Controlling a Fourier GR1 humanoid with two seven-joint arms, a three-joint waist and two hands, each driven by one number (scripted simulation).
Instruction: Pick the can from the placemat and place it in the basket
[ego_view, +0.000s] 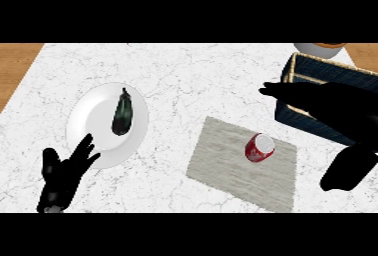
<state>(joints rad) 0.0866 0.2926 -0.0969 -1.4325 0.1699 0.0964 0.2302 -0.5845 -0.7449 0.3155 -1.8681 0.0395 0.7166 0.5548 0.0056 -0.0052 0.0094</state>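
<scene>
Your red can (259, 147) stands on the grey placemat (221, 165), apart from your right hand (325, 102), which hovers open-fingered before the basket (314, 75); left hand (66, 172) rests open near the plate (92, 120).

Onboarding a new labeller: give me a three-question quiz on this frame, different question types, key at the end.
1. True or false: the red can with the white top lies inside the dark woven basket.
2. Multiple choice: the dark green vegetable rests on: A) the grey rectangular placemat B) the white round plate C) the bare marble counter.
3. Fill in: the right hand shows in front of the ____.

Key
1. False: it is on the placemat.
2. B.
3. Basket; the left hand rests open by the plate's near edge.
</scene>
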